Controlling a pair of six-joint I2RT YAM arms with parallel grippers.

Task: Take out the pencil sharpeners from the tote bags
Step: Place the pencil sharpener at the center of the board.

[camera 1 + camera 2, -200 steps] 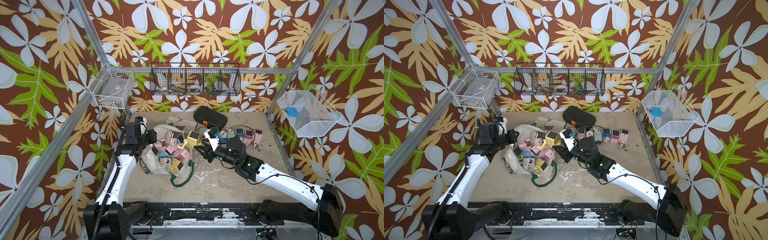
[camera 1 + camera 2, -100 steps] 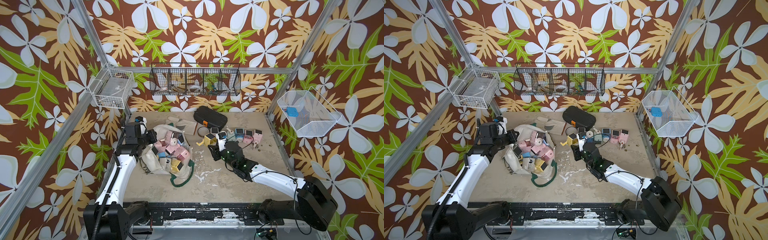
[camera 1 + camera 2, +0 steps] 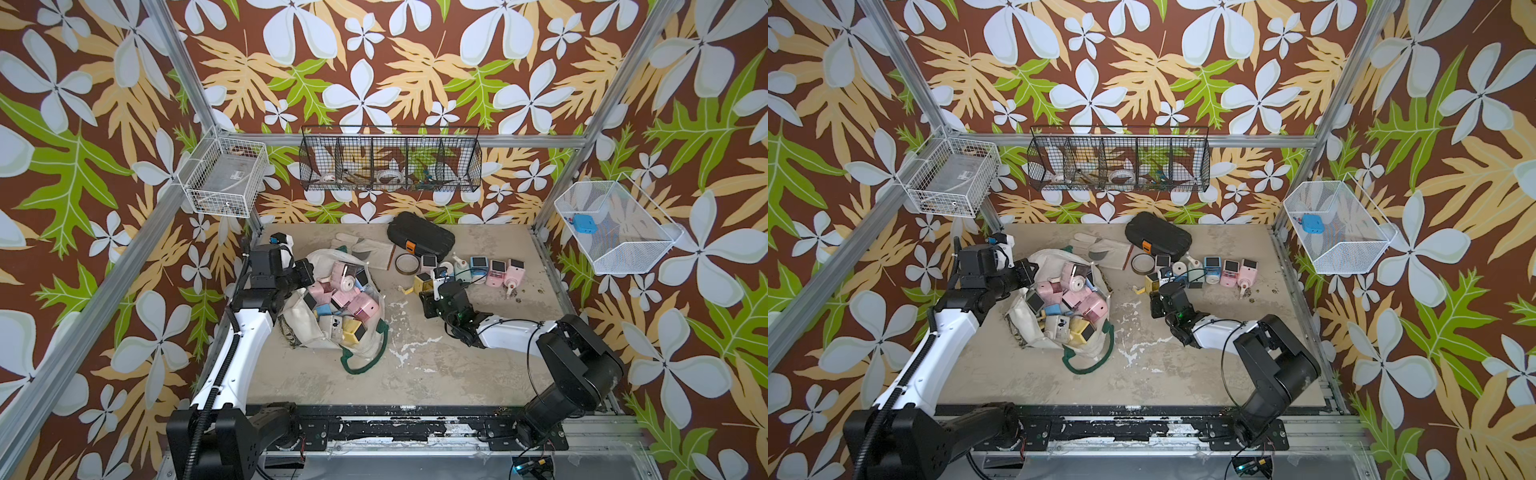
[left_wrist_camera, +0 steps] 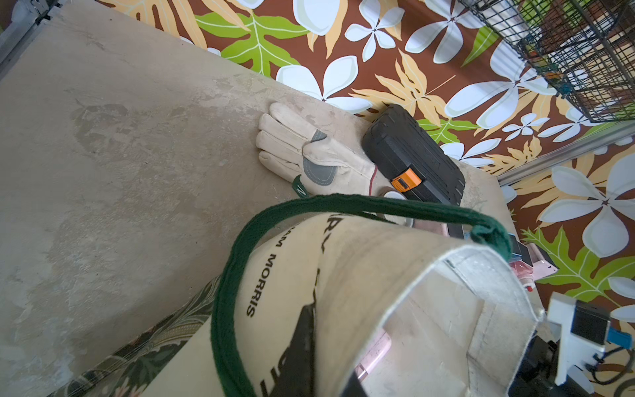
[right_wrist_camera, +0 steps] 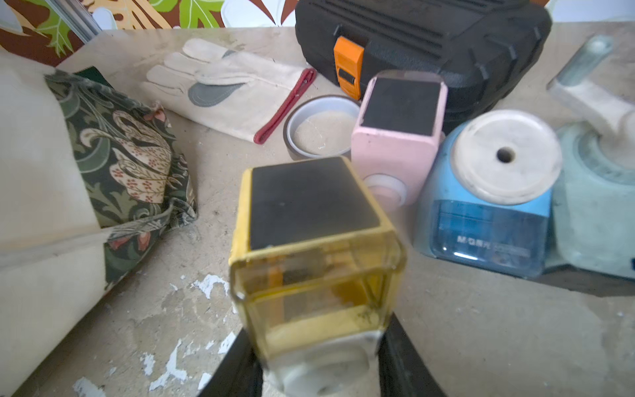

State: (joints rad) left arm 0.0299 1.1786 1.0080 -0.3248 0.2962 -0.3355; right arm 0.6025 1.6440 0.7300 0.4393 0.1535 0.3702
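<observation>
one yellow sharpener (image 5: 312, 240) gripped by right end effector (image 5: 318, 357)

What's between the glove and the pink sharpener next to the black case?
The tape roll lies flat between glove and pink sharpener; clearest in the right wrist view.

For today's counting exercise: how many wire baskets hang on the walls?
3: white box basket, left wall; long black basket, back wall; white angled basket, right wall. None looks hidden.
</observation>
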